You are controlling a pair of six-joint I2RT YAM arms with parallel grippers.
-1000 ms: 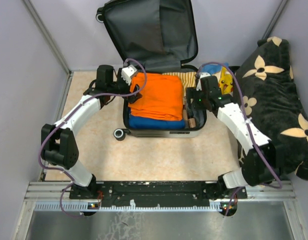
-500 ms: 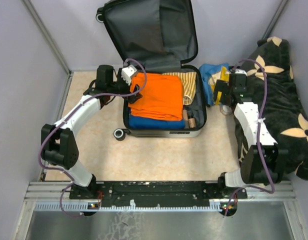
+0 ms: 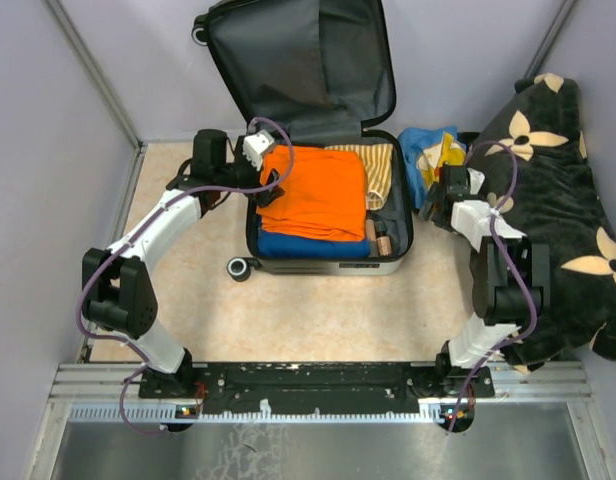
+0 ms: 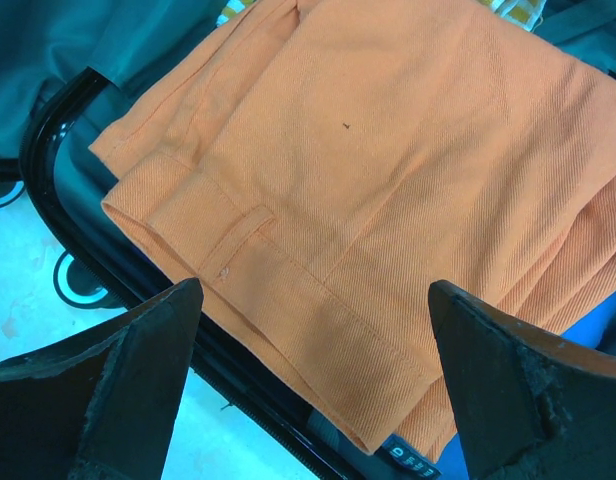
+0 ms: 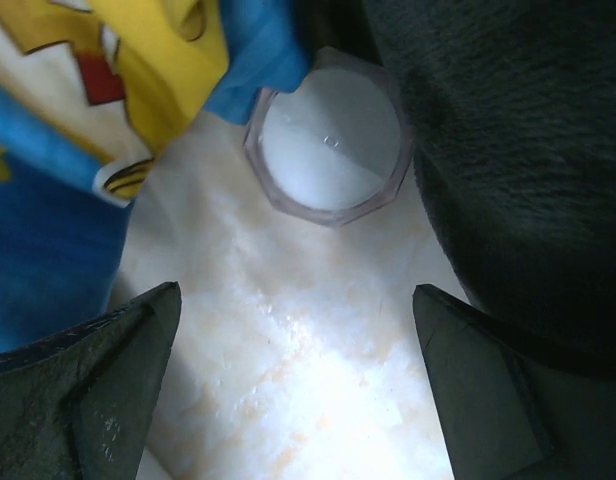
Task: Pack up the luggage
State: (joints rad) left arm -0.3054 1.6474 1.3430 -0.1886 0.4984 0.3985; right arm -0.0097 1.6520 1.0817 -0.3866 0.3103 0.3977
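The luggage [image 3: 393,262] lies open on the floor with its grey-lined lid [image 3: 298,60] raised at the back. Inside are a folded orange garment [image 3: 318,190] on a blue one [image 3: 308,246], a striped yellow cloth [image 3: 373,165] and small bottles [image 3: 380,240]. My left gripper [image 3: 275,182] is open over the orange garment's left edge [image 4: 388,180], by the black rim [image 4: 48,190]; its midpoint shows in the wrist view [image 4: 313,300]. My right gripper [image 3: 438,207] is open and empty outside the case, low over the floor [image 5: 296,300]. A white-lidded clear jar [image 5: 328,150] stands just ahead of it.
A blue and yellow cartoon cloth [image 3: 433,150] lies right of the case and shows in the right wrist view [image 5: 78,110]. A big black flower-patterned cushion [image 3: 548,200] fills the right side, close to the jar [image 5: 518,150]. Grey walls enclose the floor.
My right arm has swung from the case's right edge out to the gap between the cartoon cloth and the cushion. The left arm has not moved.
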